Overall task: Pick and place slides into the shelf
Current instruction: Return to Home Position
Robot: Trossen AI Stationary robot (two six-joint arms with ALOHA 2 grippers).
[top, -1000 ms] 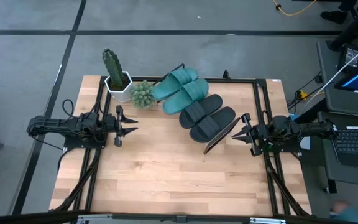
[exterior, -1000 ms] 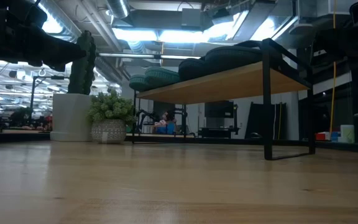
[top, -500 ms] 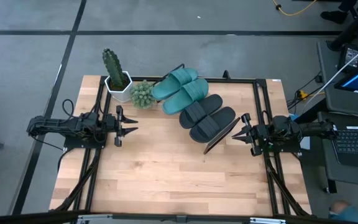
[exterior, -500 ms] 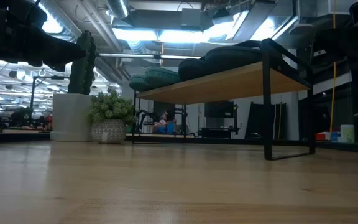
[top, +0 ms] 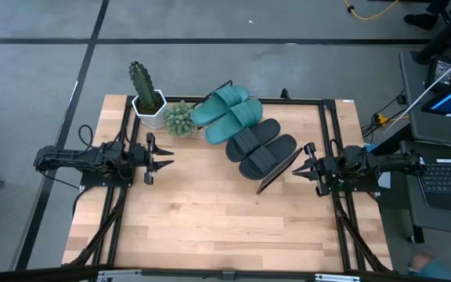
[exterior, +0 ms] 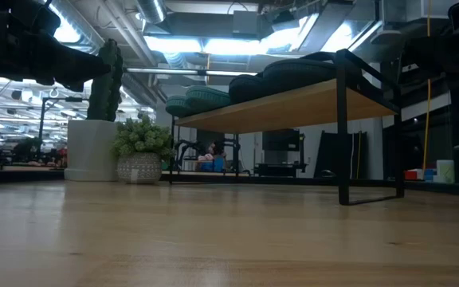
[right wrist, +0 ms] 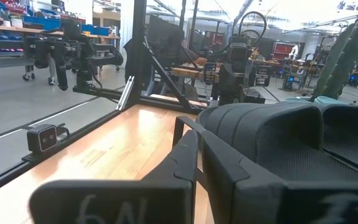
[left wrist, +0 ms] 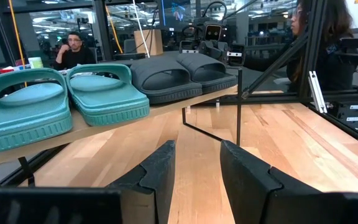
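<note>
Fingers (left wrist: 160,171) are sitting released on left gripper (top: 167,163), clenched on right gripper (top: 296,170); four slides (top: 233,117) are lying on shelf (exterior: 293,102) between them.

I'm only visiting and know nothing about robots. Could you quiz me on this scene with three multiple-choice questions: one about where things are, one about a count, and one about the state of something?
1. Where do the slides lie?
A) on the bare tabletop
B) in a gripper
C) on the shelf

2. How many of them are teal green?
A) two
B) one
C) four

3. What is the state of the left gripper?
A) shut on a slide
B) open, holding nothing
C) shut on a plant pot

Answers:
1 C: all four sit side by side on the slanted board.
2 A: two teal green slides lie next to two black slides.
3 B: the left wrist view shows a bare gap between its fingers. The right gripper waits by the shelf's end.
</note>
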